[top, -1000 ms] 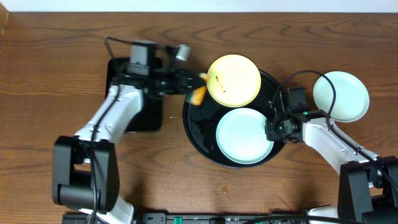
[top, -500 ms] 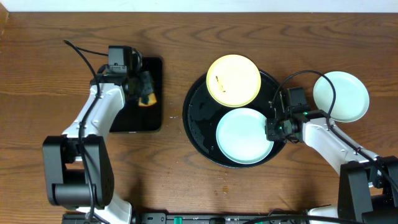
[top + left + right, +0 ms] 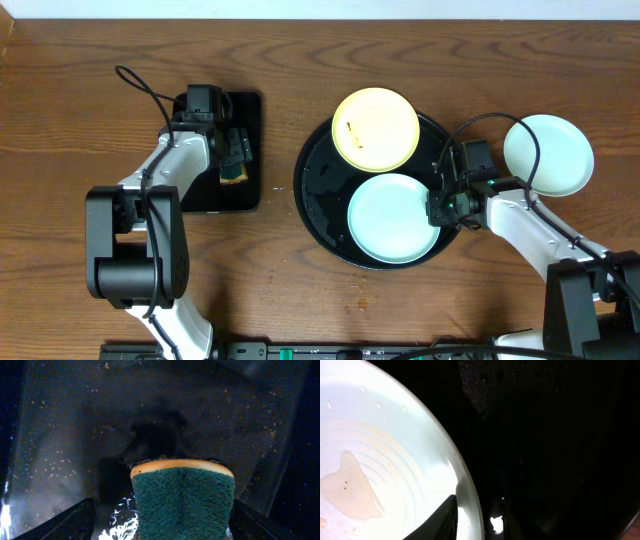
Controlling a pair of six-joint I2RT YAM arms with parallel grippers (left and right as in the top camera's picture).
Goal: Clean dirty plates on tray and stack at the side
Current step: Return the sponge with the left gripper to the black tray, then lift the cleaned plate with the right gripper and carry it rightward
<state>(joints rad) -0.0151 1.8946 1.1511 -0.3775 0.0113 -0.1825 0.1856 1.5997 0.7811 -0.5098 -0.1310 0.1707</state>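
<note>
The round black tray [image 3: 318, 200] holds a pale yellow plate [image 3: 375, 128] with small brown smears and a mint-white plate [image 3: 393, 218]. Another mint-white plate [image 3: 548, 153] lies on the table at the right. My right gripper [image 3: 440, 210] straddles the right rim of the mint plate [image 3: 385, 460]. One finger [image 3: 442, 520] lies over the plate's inside, and the other is lost against the dark tray [image 3: 545, 435]. My left gripper [image 3: 232, 150] stands open around a green and yellow sponge [image 3: 184, 500], with a gap beside its left finger [image 3: 65, 522].
The sponge [image 3: 234, 160] rests on a small rectangular black tray [image 3: 250, 195] left of the round one; its wet floor [image 3: 75, 435] is speckled with crumbs. A pale brownish film sits on the mint plate in the right wrist view.
My left arm carried the sponge from beside the yellow plate over to the rectangular tray and opened its jaws there. The right arm and the plates have not moved.
</note>
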